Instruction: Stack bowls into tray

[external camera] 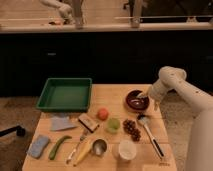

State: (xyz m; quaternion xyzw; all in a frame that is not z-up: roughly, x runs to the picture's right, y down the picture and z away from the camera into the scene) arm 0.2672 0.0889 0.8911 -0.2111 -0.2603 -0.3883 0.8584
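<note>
On a wooden surface in front of a dark counter, a white robot arm reaches in from the right. At the back left corner sits a green tray, shallow and rectangular, with nothing in it. Well apart from it, near the right edge, sits a dark maroon bowl, and the pincer is at that bowl's right rim; its fingers are apart. Only one bowl can be made out. Nearer the front lie a long-handled ladle, a yellow banana, a green vegetable, a blue sponge, a white cup, a steel cup, dark grapes, a green fruit and an orange fruit.
</note>
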